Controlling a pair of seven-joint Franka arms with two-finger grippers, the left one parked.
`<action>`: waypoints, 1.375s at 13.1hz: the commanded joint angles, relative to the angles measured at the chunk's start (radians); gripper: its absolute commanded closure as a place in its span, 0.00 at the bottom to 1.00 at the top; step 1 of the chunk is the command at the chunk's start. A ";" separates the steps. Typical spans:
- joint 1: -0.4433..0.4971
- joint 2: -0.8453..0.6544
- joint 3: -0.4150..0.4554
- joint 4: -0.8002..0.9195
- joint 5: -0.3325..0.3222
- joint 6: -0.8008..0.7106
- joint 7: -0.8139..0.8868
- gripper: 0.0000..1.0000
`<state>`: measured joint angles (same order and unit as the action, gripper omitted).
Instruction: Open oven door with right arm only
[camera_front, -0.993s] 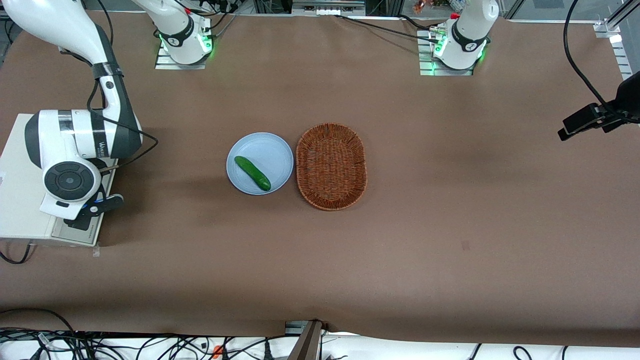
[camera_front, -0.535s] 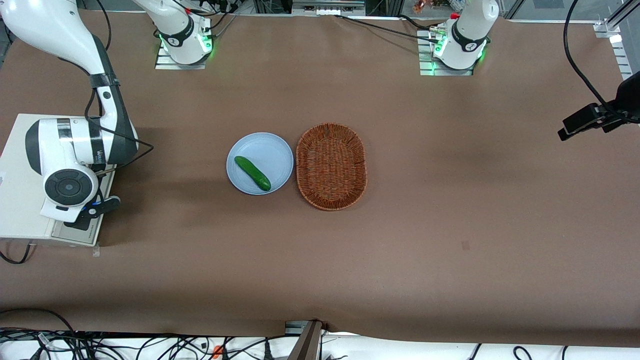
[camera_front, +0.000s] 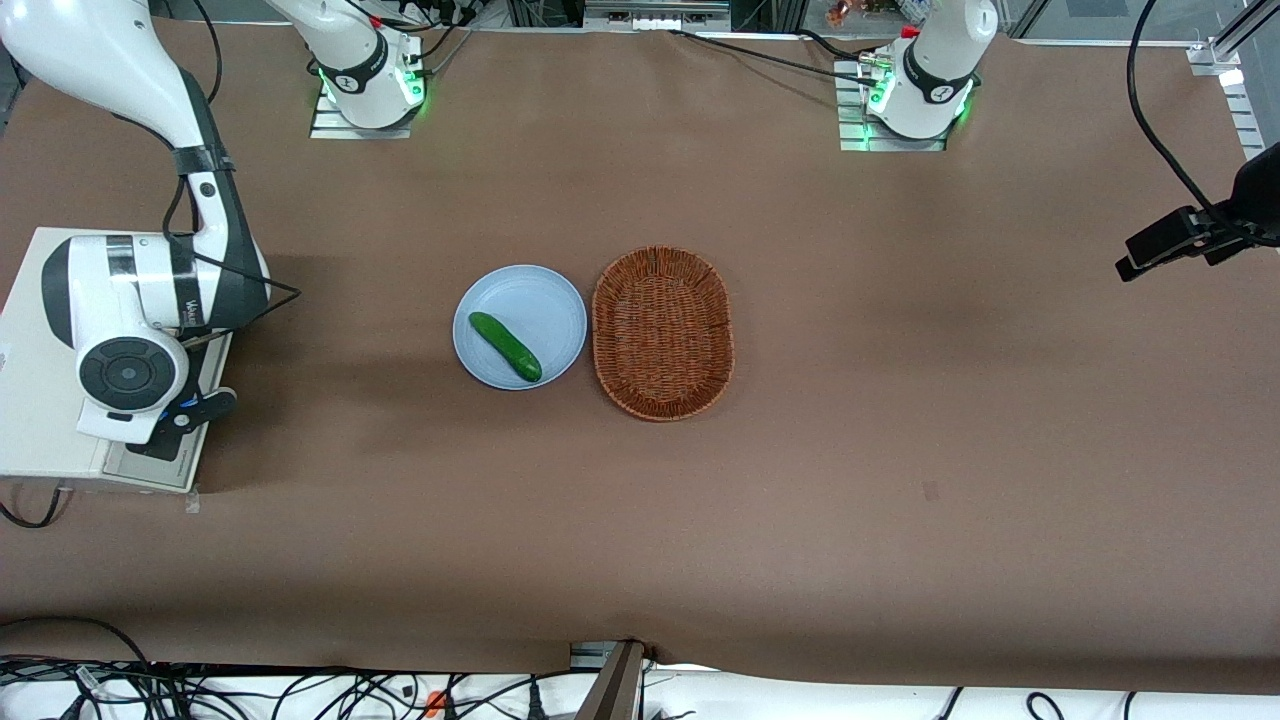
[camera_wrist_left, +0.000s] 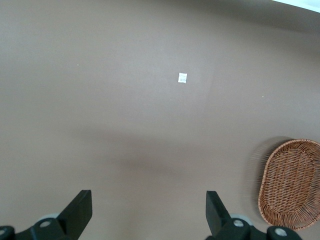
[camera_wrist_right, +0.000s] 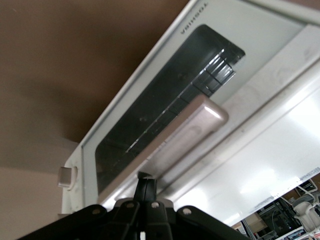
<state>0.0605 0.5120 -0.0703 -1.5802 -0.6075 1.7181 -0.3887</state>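
1. Cream-white oven (camera_front: 40, 400) sits right at the working arm's end of the table (camera_front: 900, 450), its body running out of the front view.
2. The oven door (camera_wrist_right: 165, 100) looks flush against the oven's frame in the wrist view, dark glass bordered by a pale rim, with the silver handle (camera_wrist_right: 185, 130) running along its edge.
3. The right arm (camera_front: 130, 300) is folded over the top of the oven, covering much of it.
4. The gripper (camera_front: 185, 418) hangs at the door edge of the oven. In the wrist view the gripper (camera_wrist_right: 146, 184) is clenched, its fingers pinched together to one narrow tip with nothing between them, right at the handle.
5. Open brown tabletop stretches in front of the door, wide and bare.
6. The blue plate (camera_front: 540, 300) holding a cucumber (camera_front: 505, 346) lies well apart from the oven, mid-table.
7. A wicker basket (camera_front: 662, 332) sits just beside the plate, toward the parked arm's end.
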 joint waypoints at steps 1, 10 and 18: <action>-0.016 -0.010 -0.013 -0.018 -0.020 0.023 -0.036 1.00; -0.001 0.036 -0.002 -0.004 0.024 0.086 0.053 1.00; 0.041 0.088 0.000 0.014 0.147 0.100 0.145 1.00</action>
<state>0.1077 0.5241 -0.0658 -1.5794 -0.4926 1.7496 -0.2753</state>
